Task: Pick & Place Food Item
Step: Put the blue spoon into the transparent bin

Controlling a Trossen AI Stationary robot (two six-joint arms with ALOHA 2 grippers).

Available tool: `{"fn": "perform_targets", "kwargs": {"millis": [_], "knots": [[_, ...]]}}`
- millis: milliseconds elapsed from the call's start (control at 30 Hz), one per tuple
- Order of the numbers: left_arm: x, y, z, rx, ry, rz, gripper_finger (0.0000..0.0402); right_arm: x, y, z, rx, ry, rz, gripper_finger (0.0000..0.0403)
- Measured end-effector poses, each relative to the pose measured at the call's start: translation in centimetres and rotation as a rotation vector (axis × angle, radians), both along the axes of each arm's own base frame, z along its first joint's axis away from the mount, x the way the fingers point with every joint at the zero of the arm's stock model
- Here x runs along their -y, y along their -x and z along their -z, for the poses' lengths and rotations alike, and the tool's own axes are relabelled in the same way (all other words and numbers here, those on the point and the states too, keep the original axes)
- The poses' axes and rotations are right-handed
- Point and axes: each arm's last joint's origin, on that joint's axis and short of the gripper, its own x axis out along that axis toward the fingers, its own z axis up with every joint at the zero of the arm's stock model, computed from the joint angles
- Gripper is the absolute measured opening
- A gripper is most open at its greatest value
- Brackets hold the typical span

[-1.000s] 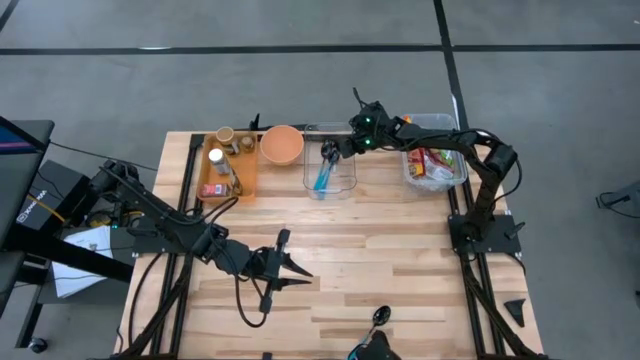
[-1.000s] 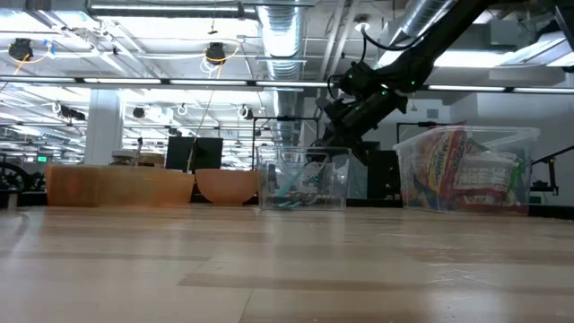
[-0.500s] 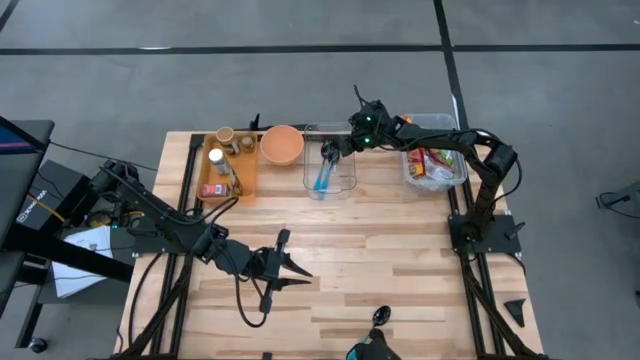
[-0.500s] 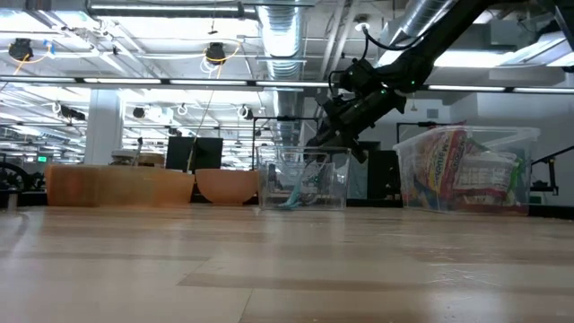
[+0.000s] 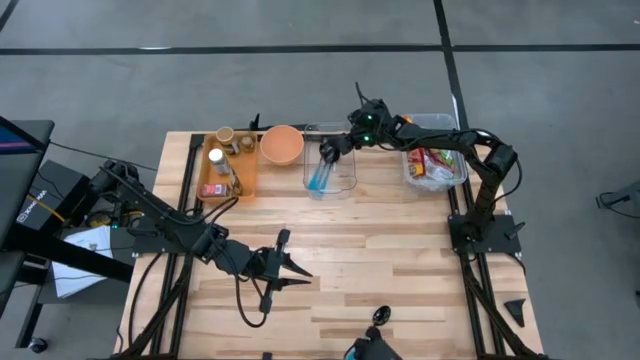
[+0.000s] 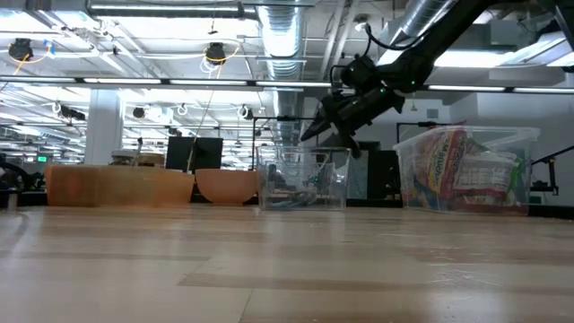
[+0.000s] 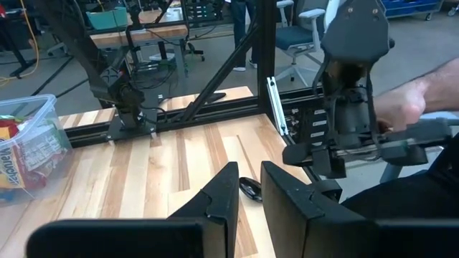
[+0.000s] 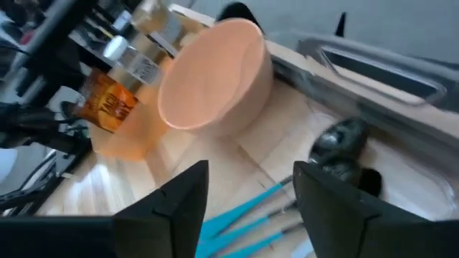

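Observation:
A long blue utensil [image 5: 319, 178] lies inside the clear container [image 5: 346, 184] at the table's far middle. It also shows in the low view as a blue streak [image 6: 289, 203] on the container's floor, and in the right wrist view as blue strips [image 8: 247, 215] below the fingers. My right gripper [image 5: 326, 150] hangs just above the container's far part, open and holding nothing [image 8: 251, 190]. Near the table's front, my left gripper [image 5: 303, 267] waits above bare wood with only a narrow gap [image 7: 249, 193] between its fingers.
A pink bowl [image 5: 282, 144] and an orange tray [image 5: 244, 183] with bottles and cups stand left of the container. A clear bin [image 5: 457, 172] of snack packs is at the far right. A small black object [image 5: 381, 315] sits near the front edge, where a person's hand [image 7: 401, 104] shows.
My right gripper has opened above the clear container and its tips have lifted a little. The blue item has come free of it: it first leaned against the container's inside and now lies low on the floor.

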Motion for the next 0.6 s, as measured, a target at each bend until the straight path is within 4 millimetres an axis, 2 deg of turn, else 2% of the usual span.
{"fn": "perform_targets", "kwargs": {"millis": [167, 367, 600], "knots": [[0.0, 0.0, 0.1, -0.005, -0.003, 0.000, 0.0053, -0.2, -0.2, -0.9, 0.091, -0.012, -0.098, 0.0213], [0.0, 0.0, 0.1, -0.007, -0.004, 0.000, 0.0053, -1.3, 0.0, -3.1, 0.156, -0.008, -0.191, 0.0213], [0.0, 0.0, 0.0, 0.001, 0.001, 0.000, 0.0053, -3.2, 1.3, -7.3, 0.265, 0.002, -0.333, 0.0212]]}}
